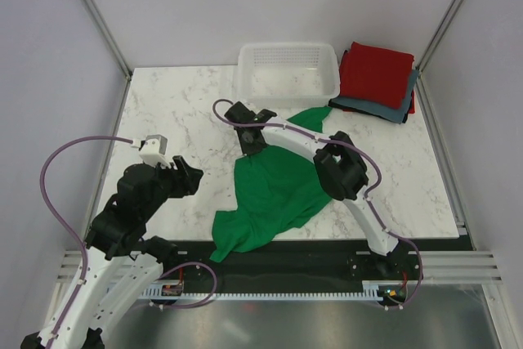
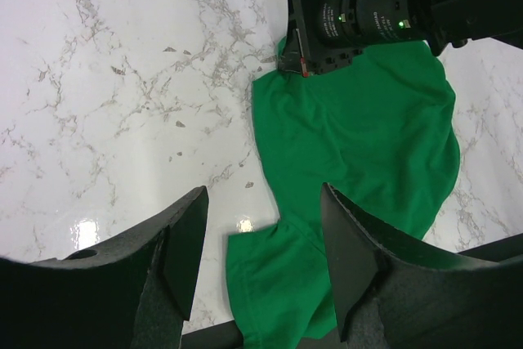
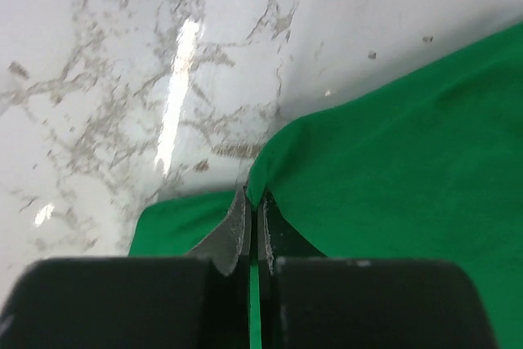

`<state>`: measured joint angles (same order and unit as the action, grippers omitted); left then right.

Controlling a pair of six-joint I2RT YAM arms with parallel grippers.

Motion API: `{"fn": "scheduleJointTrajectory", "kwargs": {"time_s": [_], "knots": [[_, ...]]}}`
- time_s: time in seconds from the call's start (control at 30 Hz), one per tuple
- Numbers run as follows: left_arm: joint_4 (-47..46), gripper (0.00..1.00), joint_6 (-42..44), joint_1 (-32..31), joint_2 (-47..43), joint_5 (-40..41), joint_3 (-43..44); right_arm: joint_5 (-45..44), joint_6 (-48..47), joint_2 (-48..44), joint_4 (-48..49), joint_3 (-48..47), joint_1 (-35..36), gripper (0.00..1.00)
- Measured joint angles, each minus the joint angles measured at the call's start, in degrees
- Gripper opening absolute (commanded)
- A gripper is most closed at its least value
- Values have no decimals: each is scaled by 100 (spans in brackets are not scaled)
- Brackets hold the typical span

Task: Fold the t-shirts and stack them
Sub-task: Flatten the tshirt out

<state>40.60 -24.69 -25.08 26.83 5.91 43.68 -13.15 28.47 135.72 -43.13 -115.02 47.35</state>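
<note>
- Right gripper (image 3: 253, 202) is pinching the green t-shirt (image 3: 392, 161) by its edge, jaws pressed together.
- Left gripper (image 2: 263, 195) is hovering, jaws spread wide (holding nothing), desk (image 2: 122, 79) lying beneath it.

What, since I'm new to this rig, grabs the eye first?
The bright green t-shirt sprawls unfolded mid-table, one edge pinched in the shut right gripper. Folded red and grey-blue shirts sit stacked at the far right corner beside a white mesh basket. The left gripper hangs open at the left.
</note>
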Motion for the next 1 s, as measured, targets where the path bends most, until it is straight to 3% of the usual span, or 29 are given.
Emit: {"fn": "scheduleJointTrajectory", "kwargs": {"time_s": [0.13,0.23,0.33,0.37,0.43,0.53,0.6,0.7,0.83,1.0], "knots": [[0,64,0,0,0,-2,0,203,129,-734,85,503,57,0],[0,64,0,0,-2,0,0,155,442,-2546,417,1790,105,0],[2,64,0,0,-42,0,0,-413,1027,-5136,1080,3504,116,0],[0,64,0,0,-68,0,0,-680,1331,-6083,1215,4127,92,38],[2,64,0,0,-116,0,0,-1158,1980,-7805,1329,5276,-44,95],[2,64,0,0,-153,0,0,-1628,2732,-9582,1427,6819,-332,98],[2,64,0,0,-155,0,0,-1694,3095,-9720,1110,7497,-365,98],[2,64,0,0,-160,-2,0,-1801,3327,-9324,470,7687,-365,98],[2,64,0,0,-177,-2,0,-1912,3158,-9042,225,7145,-367,98],[2,64,0,0,-177,-2,0,-1600,2538,-8004,564,6258,-170,98]]}}
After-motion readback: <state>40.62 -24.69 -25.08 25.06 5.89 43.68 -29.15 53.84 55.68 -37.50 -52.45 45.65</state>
